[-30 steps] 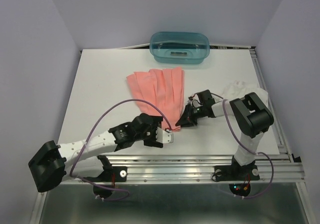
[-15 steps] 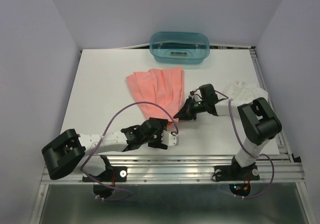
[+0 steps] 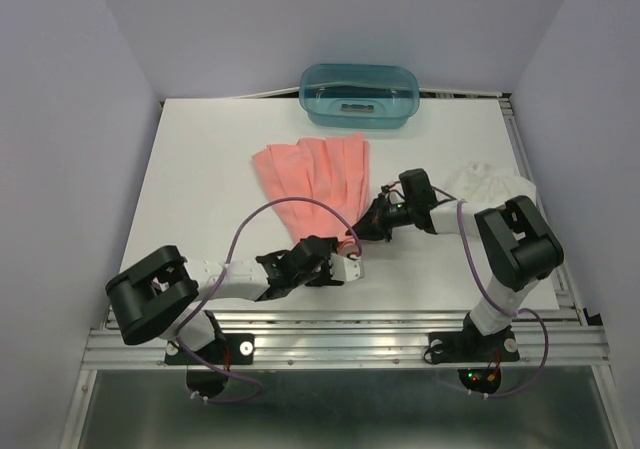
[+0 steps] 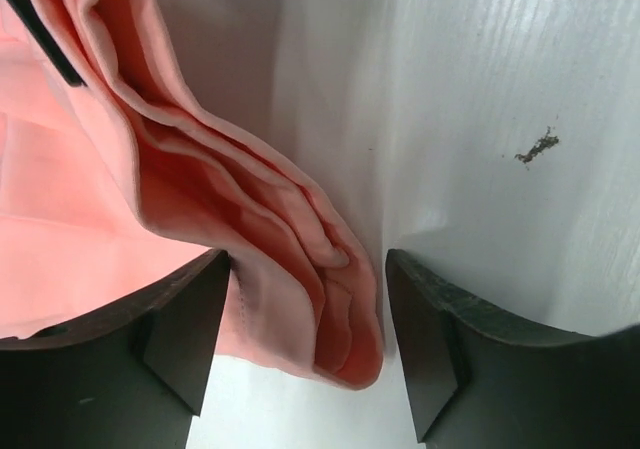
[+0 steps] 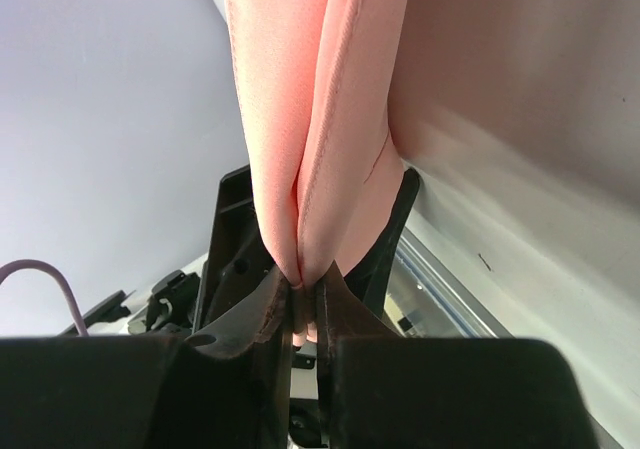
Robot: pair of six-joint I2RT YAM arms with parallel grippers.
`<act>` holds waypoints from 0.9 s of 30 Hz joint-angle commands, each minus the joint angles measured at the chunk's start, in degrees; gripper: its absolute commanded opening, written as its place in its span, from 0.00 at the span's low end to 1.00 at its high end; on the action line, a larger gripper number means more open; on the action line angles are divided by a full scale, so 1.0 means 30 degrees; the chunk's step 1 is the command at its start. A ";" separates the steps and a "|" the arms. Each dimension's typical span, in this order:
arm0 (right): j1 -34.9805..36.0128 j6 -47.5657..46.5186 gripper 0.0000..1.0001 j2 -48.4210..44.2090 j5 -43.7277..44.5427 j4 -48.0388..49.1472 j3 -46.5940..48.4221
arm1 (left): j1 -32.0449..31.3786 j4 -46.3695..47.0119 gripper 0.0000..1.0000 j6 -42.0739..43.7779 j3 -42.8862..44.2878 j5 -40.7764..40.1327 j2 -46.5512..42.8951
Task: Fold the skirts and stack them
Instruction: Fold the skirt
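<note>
Nearest you, at the salmon-pink skirt's (image 3: 315, 174) near corner, your left gripper (image 3: 345, 266) lies low over the table (image 3: 200, 189). On the left wrist view its jaws stand apart, one finger (image 4: 185, 334) on each side of the bunched corner of the salmon-pink skirt (image 4: 290, 269). The left pad touches the cloth. Whether the right one does, you cannot tell. Nothing is pinched there.

Just beyond that same corner, on the skirt's right edge, your right gripper (image 3: 372, 227) is clenched. The right wrist view shows its fingers (image 5: 265, 314) pressed together on a doubled fold of the salmon-pink skirt (image 5: 300, 119), which stretches away from the pinch in two smooth layers.

Farther out, the rest of the skirt fans wide and flat on the table, gathered folds running from the narrow near end to the broad far hem.

Off to the skirt's right, well apart from it, the white skirt (image 3: 490, 182) sits in a soft heap, partly behind the right arm.

Beyond the skirt's far hem, near it but not touching, stands the teal tub (image 3: 360, 94).
</note>
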 commanded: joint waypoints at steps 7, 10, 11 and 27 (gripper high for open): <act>-0.0016 0.1367 0.01 -0.0985 -0.1154 0.1496 -0.0925 | 0.0087 -0.0204 0.36 -0.2344 0.0157 -0.2214 -0.0446; -0.0016 0.1309 0.01 -0.0926 -0.1359 0.1467 -0.1131 | 0.0293 -0.1697 0.08 -0.2786 0.0480 -0.1863 -0.1294; -0.0016 0.1222 0.01 -0.0956 -0.1331 0.1467 -0.1305 | 0.0380 -0.1788 0.00 -0.3019 0.0480 -0.1920 -0.1848; -0.2475 -1.5752 0.71 0.0096 -0.0483 -1.2665 0.5098 | 0.0498 -0.9899 0.00 -0.1849 0.3029 0.4168 -0.3933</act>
